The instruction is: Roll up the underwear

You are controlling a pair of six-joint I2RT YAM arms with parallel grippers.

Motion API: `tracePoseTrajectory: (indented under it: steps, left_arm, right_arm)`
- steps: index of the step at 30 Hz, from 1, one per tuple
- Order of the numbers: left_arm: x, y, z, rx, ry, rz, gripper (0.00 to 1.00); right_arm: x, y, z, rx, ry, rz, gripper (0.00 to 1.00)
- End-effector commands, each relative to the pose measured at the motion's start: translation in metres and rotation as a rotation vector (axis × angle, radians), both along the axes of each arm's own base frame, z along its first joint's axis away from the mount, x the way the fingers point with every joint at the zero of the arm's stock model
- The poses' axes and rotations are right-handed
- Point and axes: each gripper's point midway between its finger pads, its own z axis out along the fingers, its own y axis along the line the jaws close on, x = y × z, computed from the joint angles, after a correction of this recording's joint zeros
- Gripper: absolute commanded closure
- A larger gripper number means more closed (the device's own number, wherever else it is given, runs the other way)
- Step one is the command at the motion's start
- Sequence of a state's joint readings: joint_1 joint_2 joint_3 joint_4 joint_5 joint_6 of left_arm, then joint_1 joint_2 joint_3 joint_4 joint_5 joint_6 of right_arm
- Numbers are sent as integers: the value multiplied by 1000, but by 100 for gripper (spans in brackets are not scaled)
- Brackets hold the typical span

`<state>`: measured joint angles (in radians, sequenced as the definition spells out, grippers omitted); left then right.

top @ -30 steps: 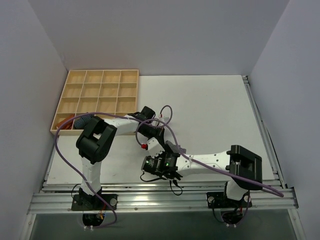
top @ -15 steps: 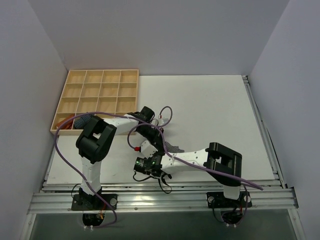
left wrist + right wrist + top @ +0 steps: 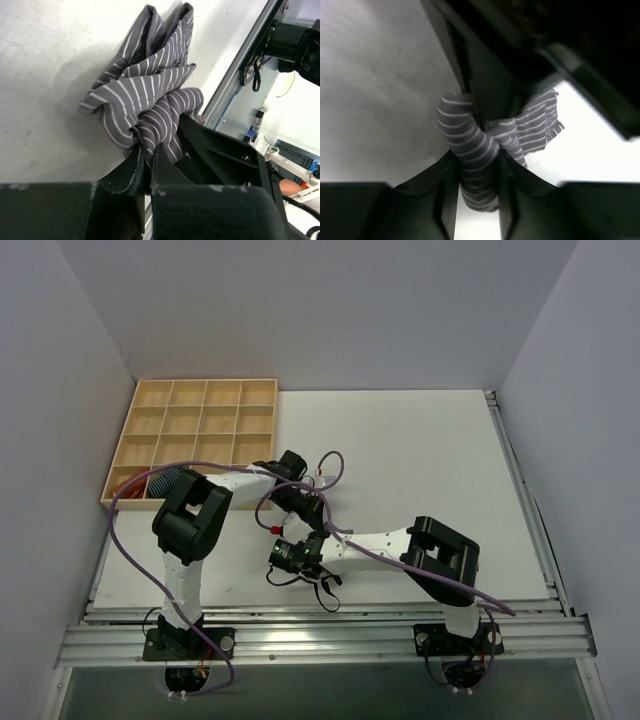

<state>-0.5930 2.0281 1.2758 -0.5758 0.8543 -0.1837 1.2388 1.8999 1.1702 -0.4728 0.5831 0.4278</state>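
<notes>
In the top view the left arm is seen folded: from its raised elbow the forearm is laid out toward 3 o'clock, and the wrist is turned down toward 5 o'clock. The left tool (image 3: 148, 154) is thus brought low over the table (image 3: 45, 55), near its middle. This tool is clamped together on the underwear (image 3: 145, 95) — grey cloth with thin white stripes, bunched into pleats — with one fold pinched between its fingers. In the left wrist view the looser pleats are spread on the table away from the tool, toward 12 to 1 o'clock.

The right tool (image 3: 476, 172) is set just beside the left one, on the same bundle, so neither arm is the nearer. The right forearm is stretched low toward 9 o'clock from its elbow. In the right wrist view a rolled length of cloth is enclosed between the fingers, both touching it, its long axis running from 6 toward 12 o'clock — closed round the roll, though how firmly cannot be told. Any further turn is judged to depend on that axis being kept in line between the two tools.
</notes>
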Motion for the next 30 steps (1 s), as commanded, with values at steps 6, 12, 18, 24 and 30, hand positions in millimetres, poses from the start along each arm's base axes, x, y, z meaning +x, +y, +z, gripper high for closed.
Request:
tracePoseTrajectory:
  steps: [6,12,18,24,30]
  left_arm:
    - [44,25,23,27,-62,123,69]
    - [82,35,52,-1,-141,234,54]
    - [86,41,61,6,-174,245,52]
    - [78,48,67,11,-221,250,50]
    - [61,55,64,13,-242,244,50]
  right_arm:
    - [-21,-17,-28,170,337,-33,93]
    - [-28,1,-30,371,510,-41,98]
    - [-20,11,-22,527,655,-48,97]
    - [-10,15,-14,761,827,-71,94]
    - [4,10,-22,848,948,-97,94]
